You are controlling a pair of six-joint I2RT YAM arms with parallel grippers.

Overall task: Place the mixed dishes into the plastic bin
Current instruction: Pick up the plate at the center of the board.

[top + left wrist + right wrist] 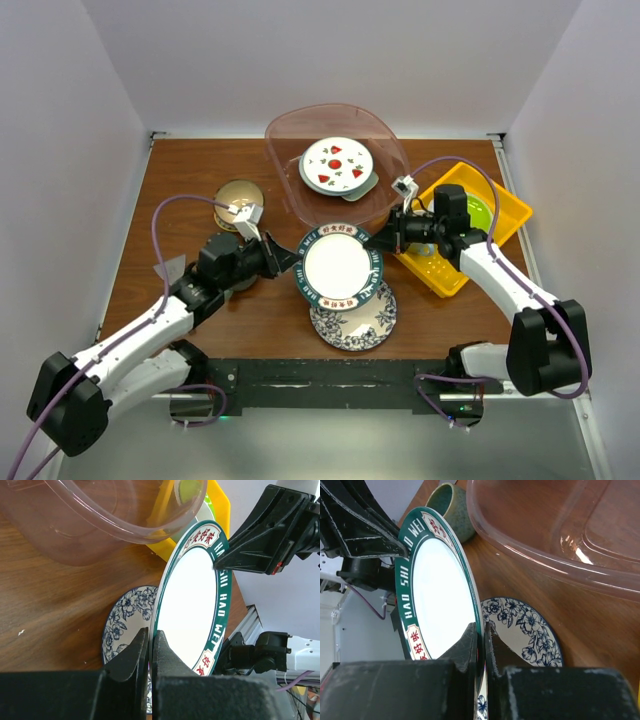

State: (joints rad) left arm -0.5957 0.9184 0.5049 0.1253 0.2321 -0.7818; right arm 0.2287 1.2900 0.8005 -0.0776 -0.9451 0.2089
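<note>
Top view: green-rimmed plate sits just in front of the bin. Left pincer and right pincer are clamped on its opposite rims. Strawberry plate lies inside the bin. Left wrist: pincer closed on the plate rim, floral plate beneath. Right wrist: same clamp on the rim, mug beside the bin.

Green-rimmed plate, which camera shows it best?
The top external view: the green-rimmed plate shows nearly its whole face, pinched at opposite edges by the left tool and right tool. Each wrist view shows it foreshortened, its near rim hidden in that tool's grip.
</note>
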